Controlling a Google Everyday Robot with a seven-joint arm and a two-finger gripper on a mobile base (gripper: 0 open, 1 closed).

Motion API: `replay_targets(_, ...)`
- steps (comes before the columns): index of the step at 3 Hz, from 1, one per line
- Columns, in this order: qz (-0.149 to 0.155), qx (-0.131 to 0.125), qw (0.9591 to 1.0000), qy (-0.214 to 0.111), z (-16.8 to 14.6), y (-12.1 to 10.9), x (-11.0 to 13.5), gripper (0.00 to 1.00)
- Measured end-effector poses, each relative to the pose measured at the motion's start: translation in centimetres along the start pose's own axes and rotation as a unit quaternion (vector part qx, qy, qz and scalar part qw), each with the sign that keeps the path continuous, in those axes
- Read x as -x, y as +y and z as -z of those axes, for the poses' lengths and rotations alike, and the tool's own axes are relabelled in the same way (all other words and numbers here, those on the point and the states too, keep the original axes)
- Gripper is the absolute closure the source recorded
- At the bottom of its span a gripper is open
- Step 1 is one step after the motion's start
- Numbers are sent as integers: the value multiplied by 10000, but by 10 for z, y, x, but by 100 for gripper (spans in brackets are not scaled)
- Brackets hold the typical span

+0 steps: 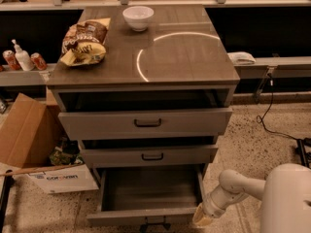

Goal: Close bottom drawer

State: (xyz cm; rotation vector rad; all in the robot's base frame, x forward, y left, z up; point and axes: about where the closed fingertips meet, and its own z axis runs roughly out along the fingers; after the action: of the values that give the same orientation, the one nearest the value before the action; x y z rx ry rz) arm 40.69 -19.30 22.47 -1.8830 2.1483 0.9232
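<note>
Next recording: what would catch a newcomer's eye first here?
The bottom drawer stands pulled far out of the grey cabinet. The gripper sits low by that drawer's front right corner, on a pale arm coming from the lower right. On the cabinet top lie a chip bag and a white bowl.
</note>
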Motion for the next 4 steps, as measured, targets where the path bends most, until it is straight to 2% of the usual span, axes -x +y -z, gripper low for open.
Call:
replay_targets(1, -135, -39, 9992, 385, -30, -1, -13, 97)
replay_targets(2, -475, -408, 9966, 529, -70, -9, -28, 100)
replay_targets(3, -644, -594, 9950, 485, -88, -22, -35, 100)
replay_targets(4, -668, -636, 9948, 427, -82, -28, -30, 100)
